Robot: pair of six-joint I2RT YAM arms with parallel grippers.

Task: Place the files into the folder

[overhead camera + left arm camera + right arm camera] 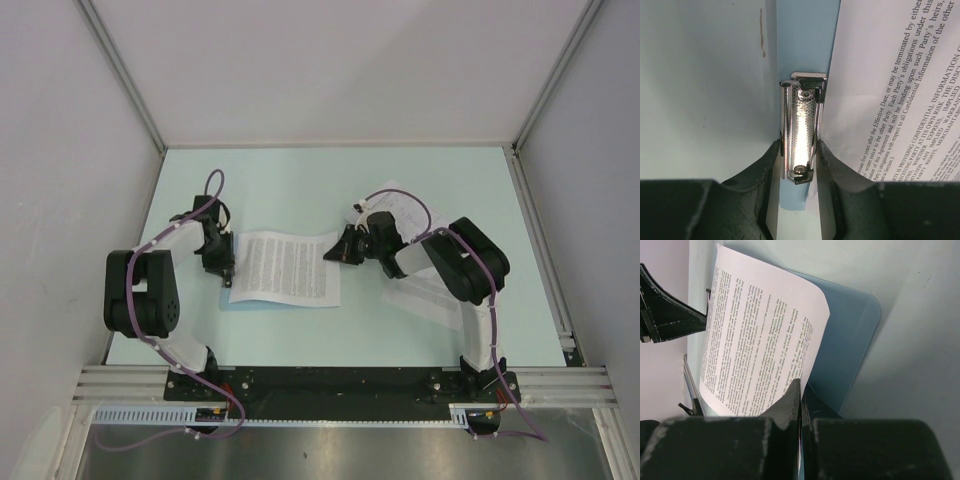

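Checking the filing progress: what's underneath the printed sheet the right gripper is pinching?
The light-blue clipboard: its rounded corner and metal clip end stick out. The sheet hides the rest.

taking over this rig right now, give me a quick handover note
Left end effector: closed on the clip at the folder's short edge.
Right end effector: pinching one sheet at the edge opposite the clip; the sheet curls up over the folder.
Done: that sheet is laid over the folder, its near edge beside the clip; cannot tell if it is under it.
Left: seat and clamp it, then fetch the remaining sheets lying to the right of the folder.
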